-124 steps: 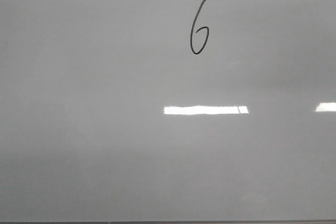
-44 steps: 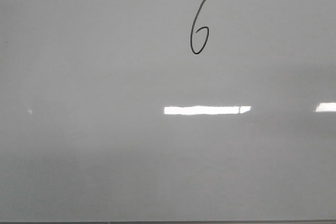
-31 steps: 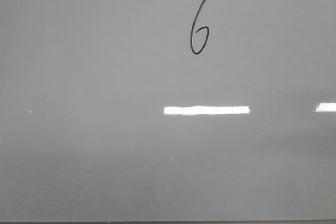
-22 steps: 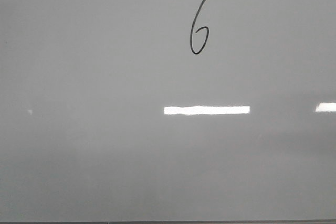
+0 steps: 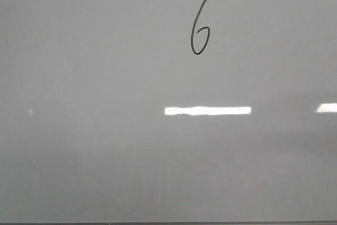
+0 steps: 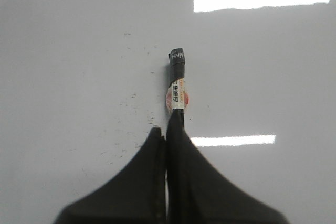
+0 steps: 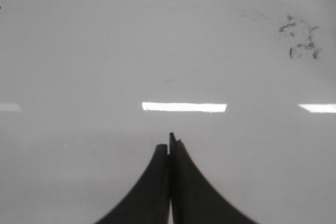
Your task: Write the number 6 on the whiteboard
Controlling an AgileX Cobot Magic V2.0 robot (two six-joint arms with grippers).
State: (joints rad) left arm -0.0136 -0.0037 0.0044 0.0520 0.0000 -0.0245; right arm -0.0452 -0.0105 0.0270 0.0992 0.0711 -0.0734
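Black jaws of the left gripper (image 6: pixel 167 136) pinch a marker (image 6: pixel 177 85) above the glossy whiteboard (image 5: pixel 95 156); the right gripper (image 7: pixel 169 145) has its jaws pressed together, empty. Judged complete: the sound course is to keep the tip off the board. Farther up, right of centre, the number 6 (image 5: pixel 199 27) stands thin, black, tall, loop open.
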